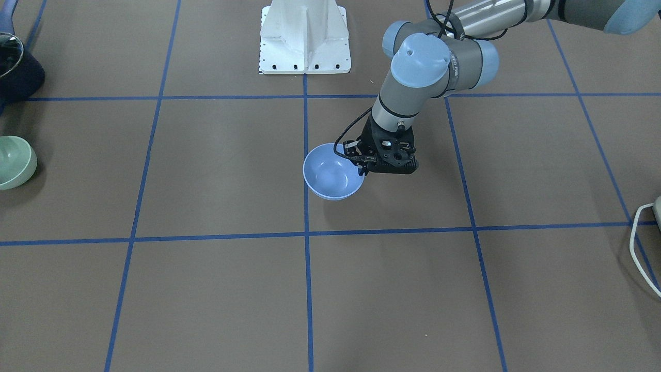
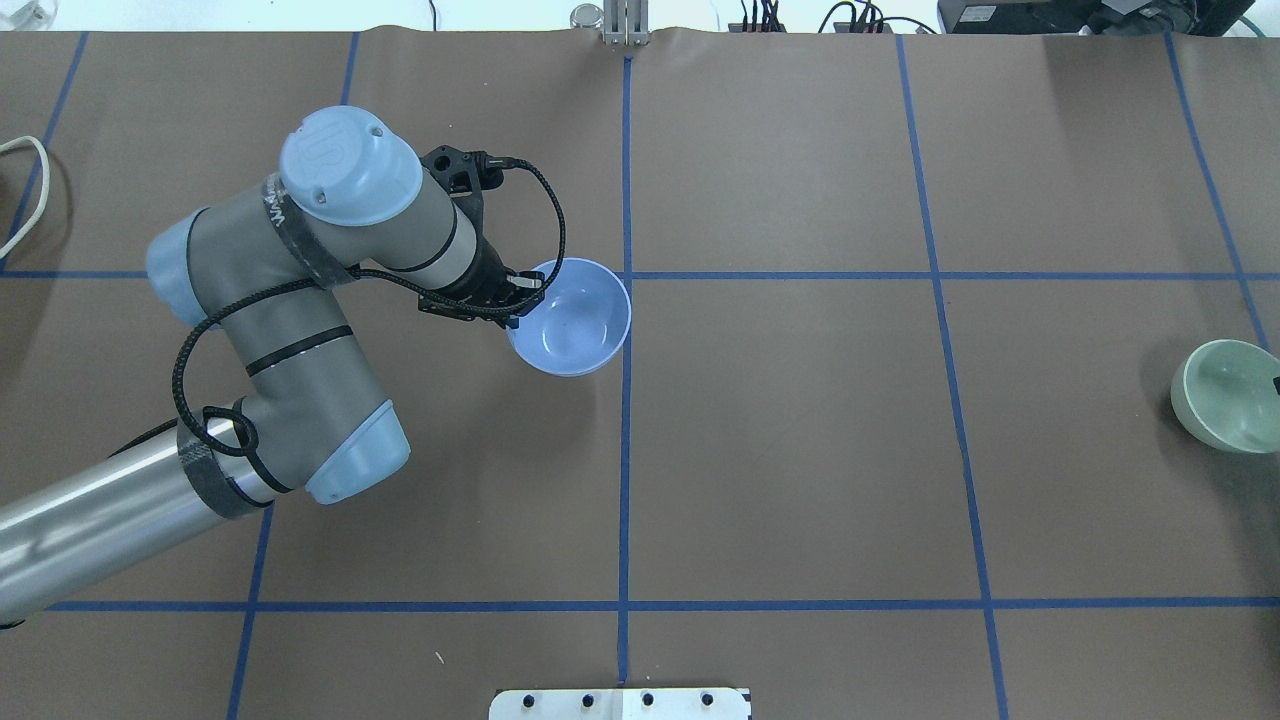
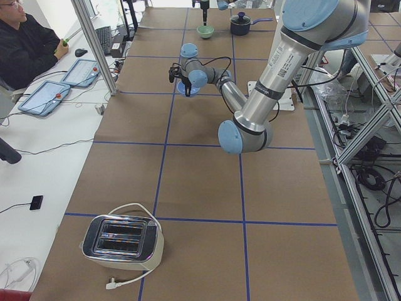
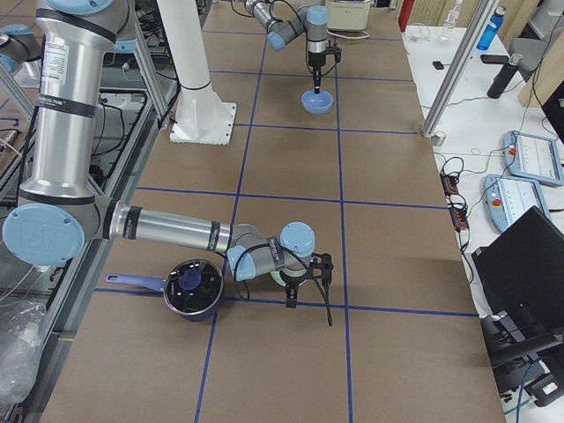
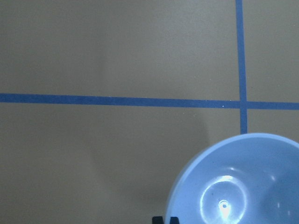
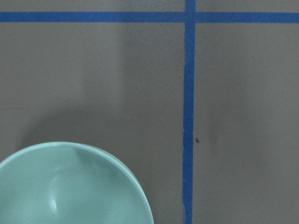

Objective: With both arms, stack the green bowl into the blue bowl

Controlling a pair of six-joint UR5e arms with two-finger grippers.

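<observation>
Front view: the left end effector [image 1: 363, 168] is clenched on the rim of the blue bowl [image 1: 330, 178] near the centre of the worktop [image 1: 222, 170]. The green bowl [image 1: 14, 163] is at the view's left edge, near a dark pot [image 1: 18, 72].

Overhead: the bowls are well apart, and both insides are bare and glossy.

Right side view: the right end effector [image 4: 304, 284] hangs at the green bowl, but I cannot tell its grip.

Wrist views: each shows one bowl's smooth hollow, with blue tape lines [image 5: 117, 99] beyond.
</observation>
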